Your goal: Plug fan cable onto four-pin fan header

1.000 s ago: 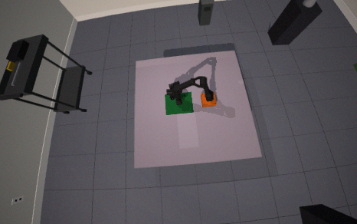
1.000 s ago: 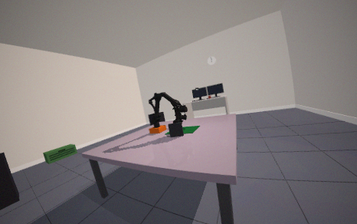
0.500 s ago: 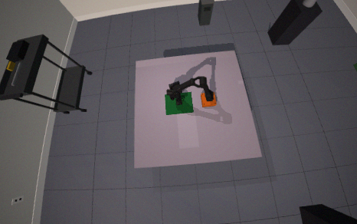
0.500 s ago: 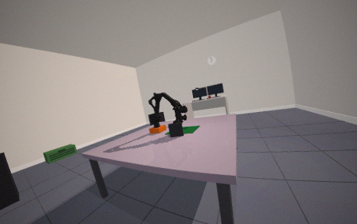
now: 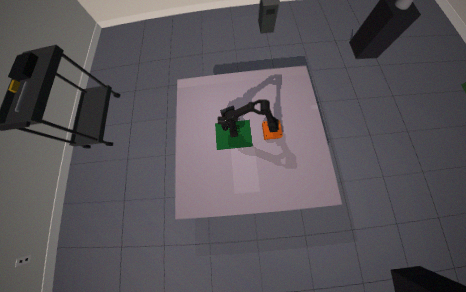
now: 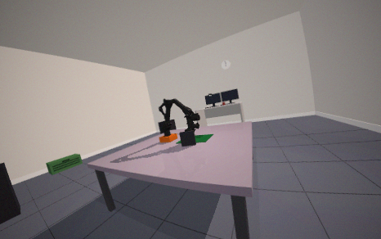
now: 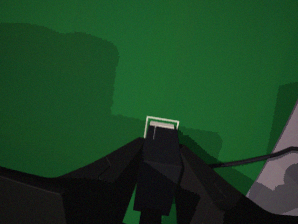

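Grey floor tiles are spreading out beneath a pale pink rectangular worktop (image 5: 210,185) (image 6: 221,164), and the flat green rectangular board (image 5: 225,142) (image 6: 204,138) (image 7: 210,65), my landmark, is lying on it. Beside the board, an orange square base block (image 5: 266,135) (image 6: 168,138) is carrying the black jointed arm (image 5: 245,109) (image 6: 180,105), which is reaching over to the board.

I'm judging the small black blocky fan plug (image 7: 161,147) to be light and stiff, with smooth sides that could be slipping or tilting under a hard push, while the thin black cable (image 7: 250,161) is probably bending easily and tugging only a little. Its flat flanks are offering the best hold, high on the body and away from the cable; the header's pins are likely the fragile part, so I'm wanting a straight, gentle press.

The black end effector (image 7: 160,148) is pinching the plug between its fingers. The plug is sitting right at the fingertips, above the board, and its far end is lining up with the pale-rimmed rectangular header (image 7: 162,119) on the board, overlapping the outline from the wrist view. Whether it is touching the pins or how deep it is sitting, I can't tell. The cable is running off past the board's edge.
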Controlling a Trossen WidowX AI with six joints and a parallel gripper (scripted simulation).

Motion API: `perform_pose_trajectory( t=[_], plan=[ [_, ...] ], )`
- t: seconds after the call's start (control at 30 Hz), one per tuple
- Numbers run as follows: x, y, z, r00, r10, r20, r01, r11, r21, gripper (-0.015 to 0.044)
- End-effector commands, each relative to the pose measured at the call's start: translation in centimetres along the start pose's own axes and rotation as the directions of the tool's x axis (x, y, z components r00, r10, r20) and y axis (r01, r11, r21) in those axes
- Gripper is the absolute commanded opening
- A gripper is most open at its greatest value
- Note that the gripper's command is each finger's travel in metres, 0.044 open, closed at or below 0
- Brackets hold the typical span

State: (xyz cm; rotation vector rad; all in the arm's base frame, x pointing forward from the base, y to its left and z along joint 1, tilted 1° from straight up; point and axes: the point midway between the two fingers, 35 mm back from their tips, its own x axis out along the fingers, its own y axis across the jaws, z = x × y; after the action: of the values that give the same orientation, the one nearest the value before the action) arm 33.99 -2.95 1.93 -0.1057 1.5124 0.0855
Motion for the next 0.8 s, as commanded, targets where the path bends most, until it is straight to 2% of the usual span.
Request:
perform_pose_trajectory(
  t=[0.0,0.27,0.6,0.7,0.77],
  plan=[
    [0.5,0.1,0.0,1.0,0.004,-0.005,-0.004,1.0,-0.001,0.0],
    [0.7,0.1,0.0,1.0,0.004,-0.005,-0.004,1.0,-0.001,0.0],
    [0.2,0.0,0.0,1.0,0.0,0.0,0.0,1.0,0.0,0.026],
    [-0.1,0.0,0.0,1.0,0.0,-0.001,0.0,1.0,0.0,0.026],
    [-2.5,0.0,0.2,1.0,0.002,-0.002,-0.002,1.0,-0.001,0.026]
  ],
)
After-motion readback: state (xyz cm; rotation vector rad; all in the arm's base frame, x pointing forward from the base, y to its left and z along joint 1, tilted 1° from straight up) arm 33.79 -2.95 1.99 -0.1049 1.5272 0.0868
